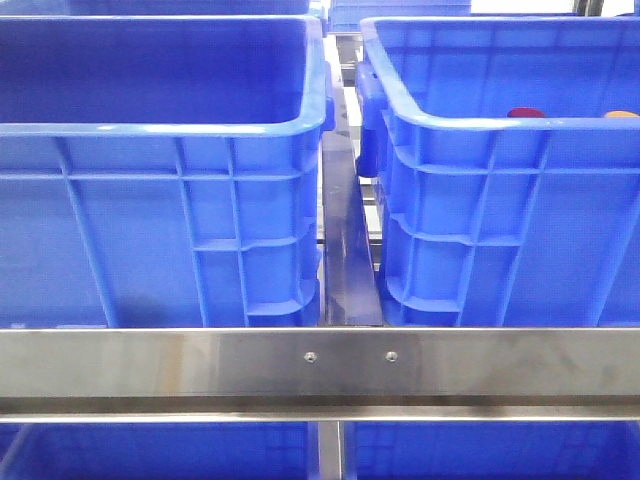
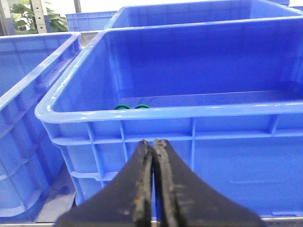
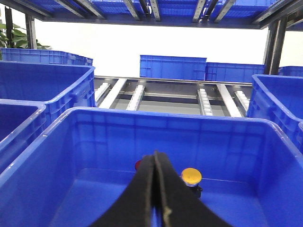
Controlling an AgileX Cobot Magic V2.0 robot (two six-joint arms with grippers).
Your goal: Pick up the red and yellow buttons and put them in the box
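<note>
Buttons [image 3: 191, 176] (red, yellow) inside box [image 3: 170, 115]

Two blue crates are sitting side by side behind a steel crossbar [image 1: 320, 360]; left crate [image 1: 160, 130] and right crate [image 1: 500, 130] are leaving only a narrow slot between them, with a dark rail [image 1: 348, 250] filling its floor. Both crates are standing open-topped, so entry from above is lying free inside thick rolled rims. Right wrist view: yellow button [image 3: 191, 176] and red button [image 3: 138, 164] are occupying the crate floor near the far wall; overhead rack beams [image 3: 142, 9] are capping the headroom
</note>
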